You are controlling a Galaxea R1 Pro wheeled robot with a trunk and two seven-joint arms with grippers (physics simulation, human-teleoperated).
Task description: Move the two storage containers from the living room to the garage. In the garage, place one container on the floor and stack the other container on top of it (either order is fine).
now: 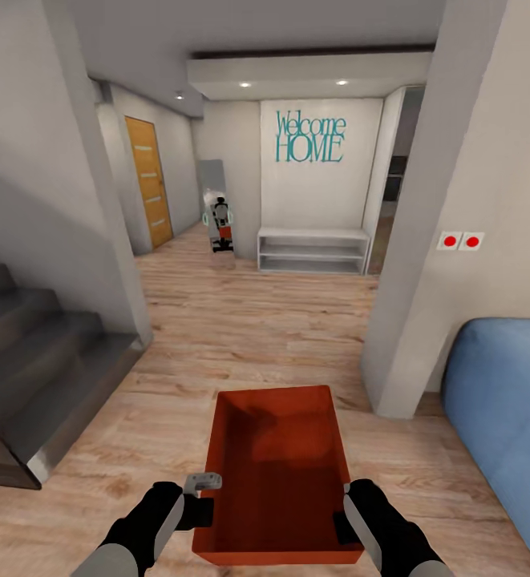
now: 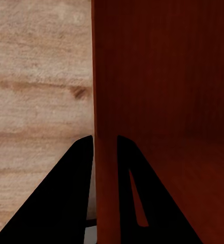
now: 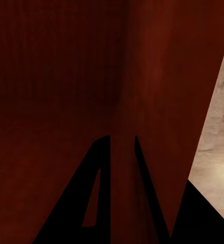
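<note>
one red-orange storage container is held between both arms, low and in front of the robot, above the light wood-plank floor. open top, no lid; the inside is bare, only shadow across its base. the container's long axis runs away from the robot.

left gripper: pinched narrow on the container's left long wall near the near corner. the left wrist view shows the thin wall running between the two black fingers, one finger outside, one inside the bin.

right gripper: pinched narrow on the right long wall near the near corner. the right wrist view shows the wall between the two black fingers in the same way.

surroundings: grey stairs at left, blue sofa at right, a pale wall with two red buttons beside it. ahead, a white low shelf under teal "welcome home" lettering, and an orange-brown door at left of the hallway.
</note>
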